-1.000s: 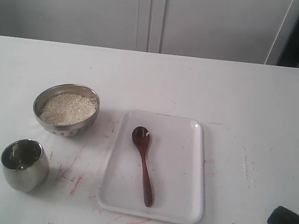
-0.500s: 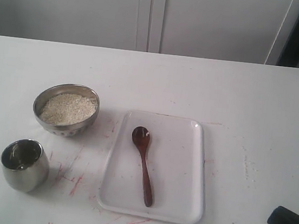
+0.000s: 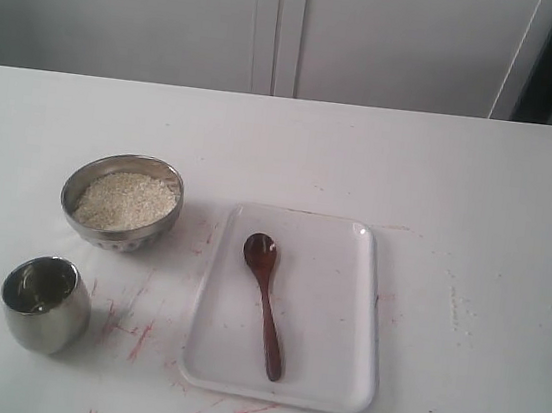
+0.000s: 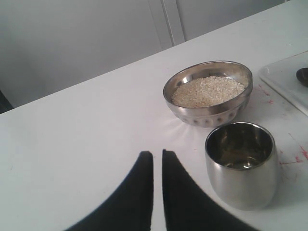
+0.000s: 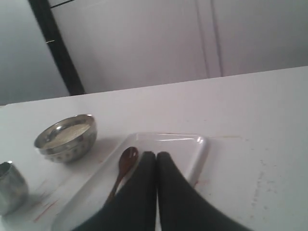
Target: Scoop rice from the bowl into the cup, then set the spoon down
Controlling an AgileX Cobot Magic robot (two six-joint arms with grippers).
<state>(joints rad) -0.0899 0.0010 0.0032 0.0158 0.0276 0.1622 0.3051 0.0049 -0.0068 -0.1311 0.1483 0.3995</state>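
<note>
We are seeing spoon [image 3: 264,306] lying on white tray [image 3: 333,314], head at far end. Left of tray, bowl [image 3: 121,240] with rice [image 3: 126,200] sitting, cup [image 3: 45,324] near-left of bowl. Over table [image 3: 440,186], left gripper [image 4: 157,154] and right gripper [image 5: 155,155] hanging, left slightly open, right shut, holding nothing.

Soft, even, washed-out light; faint shadows beside bowl [image 3: 116,239] and cup [image 3: 41,317]; glare on tray [image 3: 329,304] corner.
</note>
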